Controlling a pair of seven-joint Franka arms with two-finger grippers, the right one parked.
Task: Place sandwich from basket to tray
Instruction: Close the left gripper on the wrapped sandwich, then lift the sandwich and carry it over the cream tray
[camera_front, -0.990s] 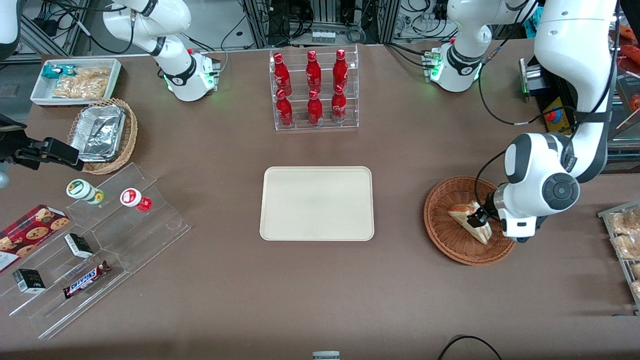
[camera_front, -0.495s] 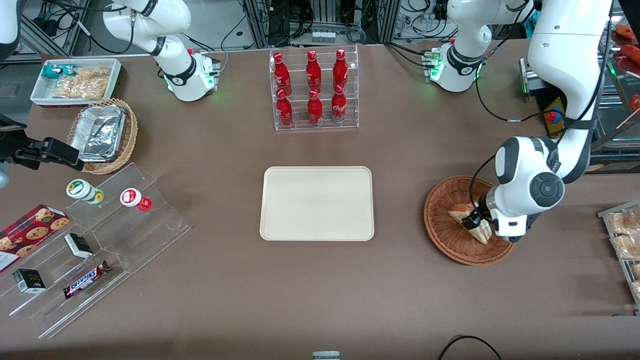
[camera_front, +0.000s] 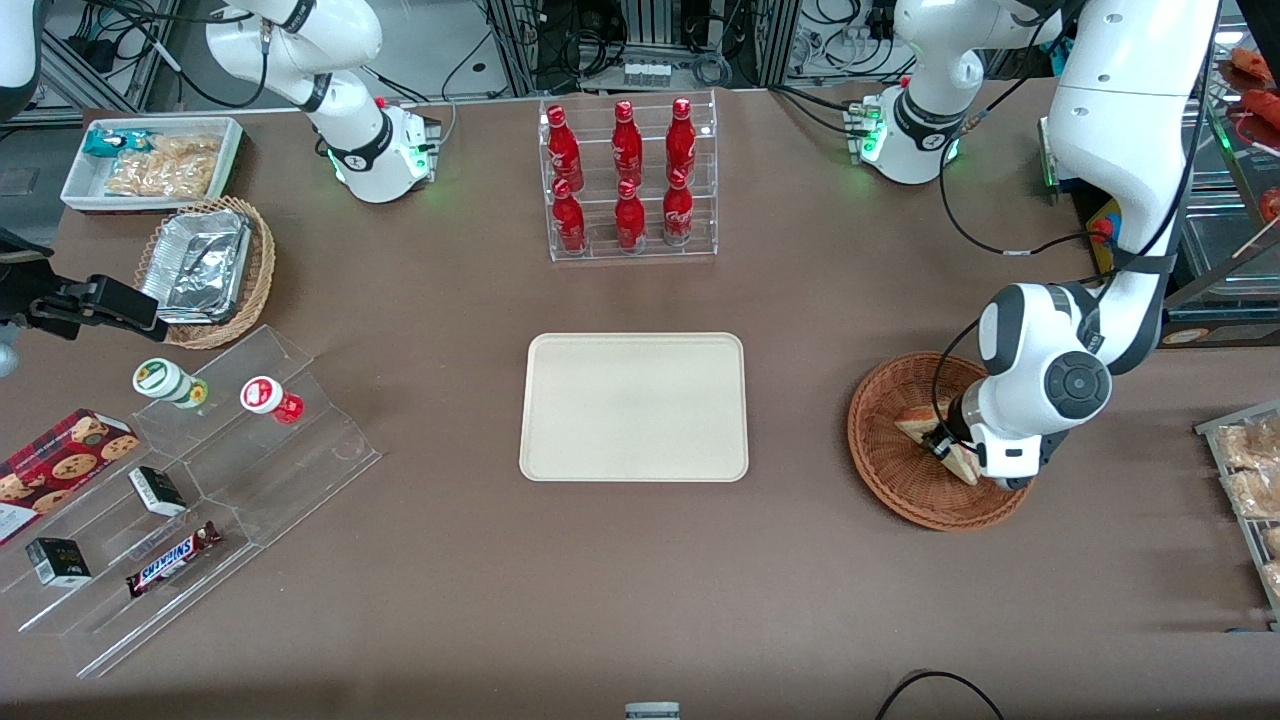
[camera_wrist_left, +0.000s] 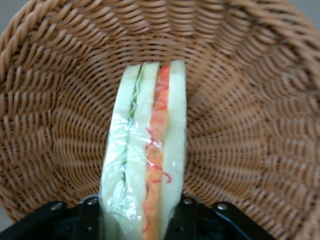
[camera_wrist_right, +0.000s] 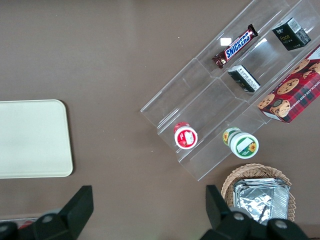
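The sandwich (camera_front: 918, 424), a white wedge with orange and green filling, lies in the reddish-brown wicker basket (camera_front: 885, 455) toward the working arm's end of the table. My left gripper (camera_front: 942, 442) is down in the basket, closing, with one black finger on each side of the sandwich's thick end. The left wrist view shows the sandwich (camera_wrist_left: 150, 145) running away from the gripper (camera_wrist_left: 140, 207) between the fingers (camera_wrist_left: 91, 212), over the basket weave (camera_wrist_left: 240, 100). The cream tray (camera_front: 633, 406) lies bare at the table's middle, and its corner shows in the right wrist view (camera_wrist_right: 30, 137).
A clear rack of red bottles (camera_front: 628, 180) stands farther from the camera than the tray. A clear stepped display with snacks (camera_front: 190, 480), a tan basket of foil trays (camera_front: 205, 268) and a white snack bin (camera_front: 150, 162) lie toward the parked arm's end. A wire rack of pastries (camera_front: 1250, 480) is beside the basket.
My left arm has moved down and the gripper has slid a little along the sandwich, settling around it. The sandwich and basket have not moved.
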